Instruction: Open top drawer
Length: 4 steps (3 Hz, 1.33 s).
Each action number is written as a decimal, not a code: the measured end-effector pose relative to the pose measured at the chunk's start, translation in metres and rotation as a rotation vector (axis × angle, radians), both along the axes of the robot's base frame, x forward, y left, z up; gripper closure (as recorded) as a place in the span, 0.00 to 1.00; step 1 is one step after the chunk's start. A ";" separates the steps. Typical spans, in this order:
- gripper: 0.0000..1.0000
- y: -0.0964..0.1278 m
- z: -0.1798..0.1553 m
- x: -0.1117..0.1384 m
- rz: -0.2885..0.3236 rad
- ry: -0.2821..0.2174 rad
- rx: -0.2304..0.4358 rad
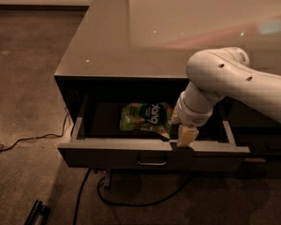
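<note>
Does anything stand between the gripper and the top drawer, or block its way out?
Nothing visible does. The gripper sits at the front edge of the top drawer, right of its handle; the cable lies on the floor.

Single raised camera, close, looking down at top drawer [107,156], jaws at its rim

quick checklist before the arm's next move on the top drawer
1. Drawer pulled out: ok, its inside shows.
2. Gripper placed: ok, at the top edge of the drawer front, just right of the handle.
3. Gripper's hold on the front: not yet.
4. Bag clear of the gripper: cannot tell, it lies inside, close to its left.
</note>
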<state>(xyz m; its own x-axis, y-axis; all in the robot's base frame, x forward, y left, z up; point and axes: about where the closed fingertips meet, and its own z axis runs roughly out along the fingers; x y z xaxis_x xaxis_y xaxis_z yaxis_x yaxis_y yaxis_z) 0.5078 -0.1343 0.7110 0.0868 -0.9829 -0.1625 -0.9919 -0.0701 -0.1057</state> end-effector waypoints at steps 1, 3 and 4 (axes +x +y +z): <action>0.65 -0.003 -0.006 0.008 -0.009 0.008 -0.008; 1.00 -0.004 -0.039 0.015 -0.019 0.070 -0.009; 1.00 -0.005 -0.056 0.015 -0.023 0.106 -0.006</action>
